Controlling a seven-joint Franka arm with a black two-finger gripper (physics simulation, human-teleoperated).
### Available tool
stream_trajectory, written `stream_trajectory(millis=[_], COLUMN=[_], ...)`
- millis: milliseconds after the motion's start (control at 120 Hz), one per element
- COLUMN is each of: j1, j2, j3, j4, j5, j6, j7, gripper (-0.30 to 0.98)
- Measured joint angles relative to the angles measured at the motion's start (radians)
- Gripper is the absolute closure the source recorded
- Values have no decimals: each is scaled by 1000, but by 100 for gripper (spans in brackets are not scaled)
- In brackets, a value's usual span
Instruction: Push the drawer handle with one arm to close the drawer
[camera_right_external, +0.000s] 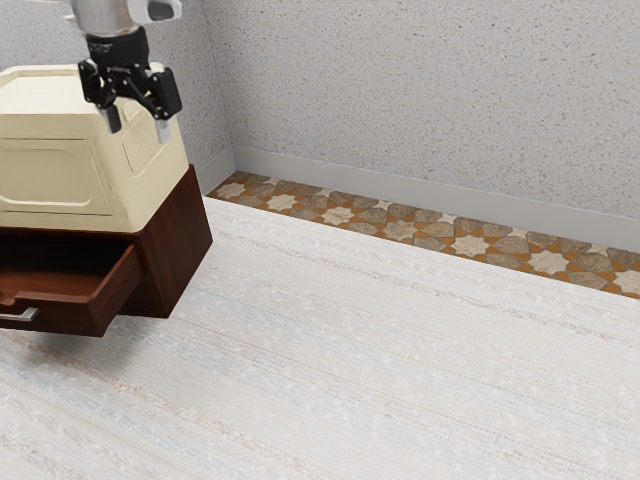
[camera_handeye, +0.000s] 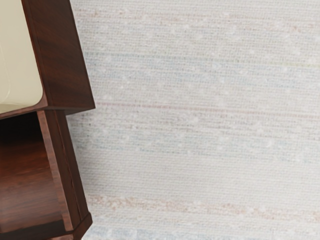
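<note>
The gripper (camera_right_external: 138, 124) is spread, upper left of the exterior view; the drawer (camera_right_external: 85, 319) juts open at lower left, handle (camera_right_external: 29, 314) at the edge; descending too early could knock the box (camera_right_external: 60, 175) or catch inside the drawer.

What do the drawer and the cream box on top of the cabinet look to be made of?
The drawer looks like dark reddish-brown wood, or a wood-look laminate, with a slight sheen: streaky grain shows on its inner floor. The cream box seems to be moulded plastic, satin in finish, going by its rounded edges and recessed panels; painted metal can't be ruled out.
</note>
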Motion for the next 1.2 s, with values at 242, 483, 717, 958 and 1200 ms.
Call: stream_trajectory(millis=[242, 483, 717, 958, 1200], j1=[-28, -49, -77, 83, 252], j2=[-2, -4, -15, -443, -770], j3=[2, -8, -12, -106, -125], j4=[191, 313, 312, -322, -978], j5=[3, 2, 13, 38, 19], j6=[-51, -138, -175, -98, 163], j7=[9, 15, 18, 18, 1], gripper=[0, 0, 0, 0, 0])
